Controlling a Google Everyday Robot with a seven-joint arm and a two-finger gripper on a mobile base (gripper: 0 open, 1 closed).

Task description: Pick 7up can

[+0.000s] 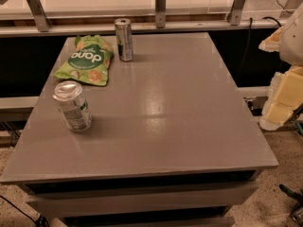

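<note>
The 7up can [72,106] stands upright on the left side of the grey table [180,117], towards the front. It has a shiny silver top and a whitish body with green markings. The gripper is partly in view. Only a white and pale-yellow part of it shows at the right edge, beyond the table's right side and far from the can.
A green snack bag [86,59] lies flat behind the 7up can. A taller, slimmer silver-and-dark can [124,39] stands at the back next to the bag. A railing with metal posts [161,6] runs behind the table. Cables [291,195] lie on the floor at the right.
</note>
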